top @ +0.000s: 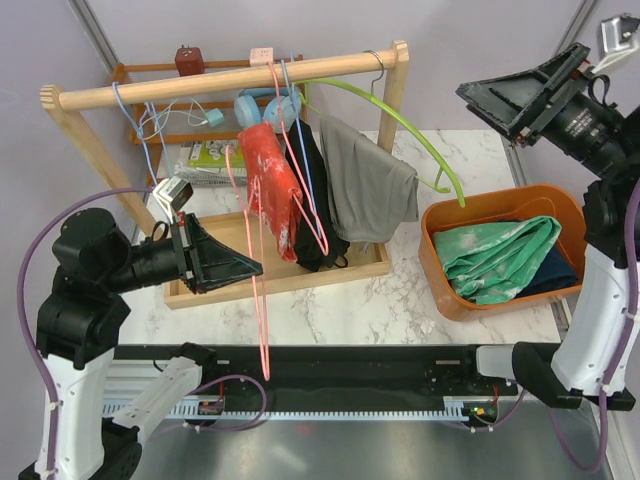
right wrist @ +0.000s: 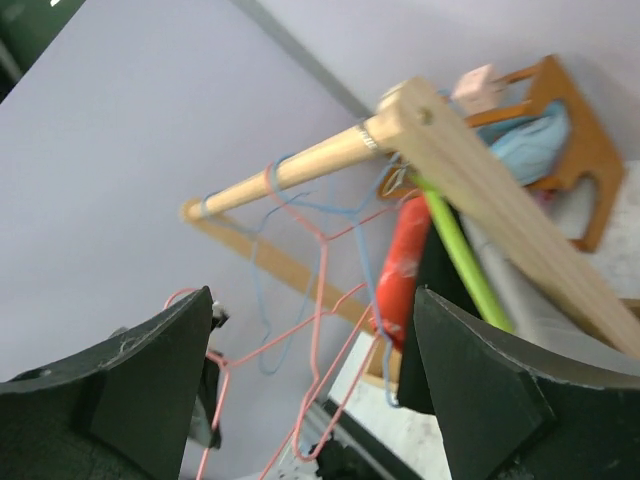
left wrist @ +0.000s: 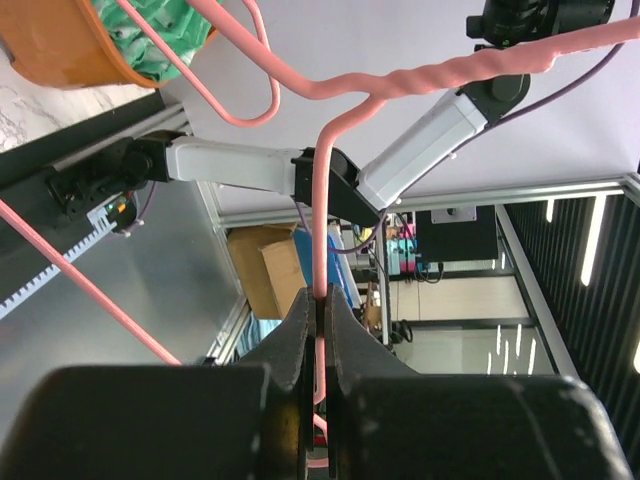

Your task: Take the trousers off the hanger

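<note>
Overhead view of a marble table with a wooden clothes rail (top: 220, 83) at the back and my two arms at the near edge. My left gripper (top: 254, 267) is pinched tight on the thin wire of a pink hanger (top: 262, 300). My left wrist camera shows the fingers closed with the pink wire (left wrist: 400, 80) running up out of the slit between them, and nothing else in the grip. The hanger's frame is bare, one long side dropping toward the table's near edge. I cannot tell whether its hook is on the rail. My right gripper (top: 490, 108) is lifted high at the far right, jaws spread wide and empty, with the rail visible through the gap. Both pairs of trousers lie in the orange basket (top: 440, 215) on the right: the mint-green pair (top: 500, 255) crumpled on top, the navy denim pair (top: 555, 270) showing beneath at the right side. A red garment (top: 272, 185) and a grey garment (top: 365, 180) hang on the rail and are not mine to take. I judge the removal done. What remains is parting with the empty hanger, which calls for steering its wire clear of the hanging clothes before I open my left fingers
</note>
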`<state>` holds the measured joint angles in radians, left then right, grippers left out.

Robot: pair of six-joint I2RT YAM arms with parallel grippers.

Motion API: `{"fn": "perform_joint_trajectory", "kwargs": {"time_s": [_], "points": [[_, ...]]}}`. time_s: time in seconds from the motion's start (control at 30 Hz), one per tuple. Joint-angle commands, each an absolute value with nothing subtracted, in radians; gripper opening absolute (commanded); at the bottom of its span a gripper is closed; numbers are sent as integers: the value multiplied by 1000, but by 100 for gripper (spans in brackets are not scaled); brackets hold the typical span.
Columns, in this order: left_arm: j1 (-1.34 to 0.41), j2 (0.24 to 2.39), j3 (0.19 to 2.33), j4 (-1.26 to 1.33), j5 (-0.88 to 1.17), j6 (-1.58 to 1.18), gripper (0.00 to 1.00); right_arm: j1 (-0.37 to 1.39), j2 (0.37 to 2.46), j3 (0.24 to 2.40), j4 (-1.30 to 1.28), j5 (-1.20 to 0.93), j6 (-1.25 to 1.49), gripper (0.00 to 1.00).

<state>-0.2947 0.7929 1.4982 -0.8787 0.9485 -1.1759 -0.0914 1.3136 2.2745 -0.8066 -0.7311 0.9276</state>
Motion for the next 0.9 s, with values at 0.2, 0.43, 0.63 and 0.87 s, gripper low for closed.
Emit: {"fn": "perform_joint_trajectory", "kwargs": {"time_s": [0.2, 0.43, 0.63, 0.87], "points": [[-295, 745, 1489, -818, 772, -1204, 2, 638, 1518, 2433, -830, -475, 853, 87], [-295, 736, 1494, -802, 703, -1197, 2, 940, 1502, 2372, -816, -233, 791, 70], [-295, 742, 1502, -799, 675, -1186, 2, 1267, 1531, 2296, -848, -94, 770, 54], [-295, 744, 1517, -798, 653, -1181, 2, 1525, 1580, 2297, -933, 169, 761, 56]]}}
